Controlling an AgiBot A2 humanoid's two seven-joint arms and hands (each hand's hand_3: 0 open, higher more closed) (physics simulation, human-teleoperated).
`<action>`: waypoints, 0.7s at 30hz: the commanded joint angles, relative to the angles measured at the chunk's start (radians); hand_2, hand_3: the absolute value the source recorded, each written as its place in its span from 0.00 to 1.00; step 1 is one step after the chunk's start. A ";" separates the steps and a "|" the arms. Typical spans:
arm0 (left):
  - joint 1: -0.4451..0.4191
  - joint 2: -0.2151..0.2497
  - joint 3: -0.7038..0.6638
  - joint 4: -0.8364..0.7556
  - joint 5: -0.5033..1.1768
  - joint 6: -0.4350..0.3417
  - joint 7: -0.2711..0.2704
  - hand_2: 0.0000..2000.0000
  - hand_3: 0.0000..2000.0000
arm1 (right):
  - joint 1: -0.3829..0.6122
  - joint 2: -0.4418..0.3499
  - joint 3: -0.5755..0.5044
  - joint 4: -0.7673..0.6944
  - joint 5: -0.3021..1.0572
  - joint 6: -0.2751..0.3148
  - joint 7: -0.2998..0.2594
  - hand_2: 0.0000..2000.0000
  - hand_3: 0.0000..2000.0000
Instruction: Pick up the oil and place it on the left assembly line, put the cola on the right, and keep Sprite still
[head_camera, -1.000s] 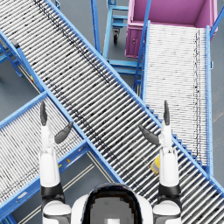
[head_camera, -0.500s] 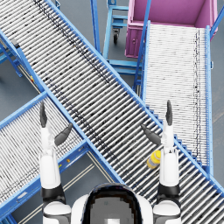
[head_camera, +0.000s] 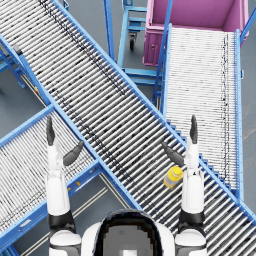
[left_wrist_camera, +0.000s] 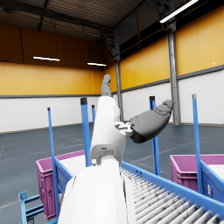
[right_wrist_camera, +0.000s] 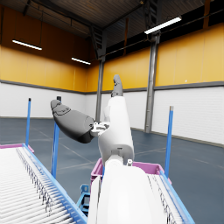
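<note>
Operator: Since the last frames the oil bottle (head_camera: 173, 176) has crept a little way up the middle conveyor (head_camera: 100, 95). On my head view, neither arm has shifted noticeably.

Supervisor: Where is the bottle now?

Operator: It is on the rollers of the middle conveyor, just beside my right forearm and below the thumb. I cannot tell whether it touches the arm.

Supervisor: Is either hand holding anything?

Operator: No. My right hand (head_camera: 191, 150) is raised with its fingers straight and the thumb splayed wide, and nothing is in it. The right wrist view shows the same (right_wrist_camera: 94, 120). My left hand (head_camera: 54, 152) matches it, spread wide and bare, over the left line (head_camera: 22, 165). The left wrist view agrees (left_wrist_camera: 131, 120).

Supervisor: And the far side?

Operator: The right line (head_camera: 200, 100) runs up to a pink bin (head_camera: 195, 15).
</note>
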 joint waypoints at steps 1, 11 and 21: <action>0.000 0.000 0.000 0.000 0.000 0.000 0.000 0.00 0.00 | 0.010 -0.001 -0.006 0.003 0.000 0.000 0.000 0.00 0.00; -0.002 0.006 -0.008 0.001 0.000 0.000 0.000 0.00 0.00 | 0.002 -0.011 -0.008 0.007 0.000 0.000 0.000 0.00 0.00; -0.026 0.018 -0.024 -0.041 0.000 0.000 0.000 0.00 0.00 | -0.053 -0.021 -0.017 0.059 0.000 0.000 0.000 0.00 0.00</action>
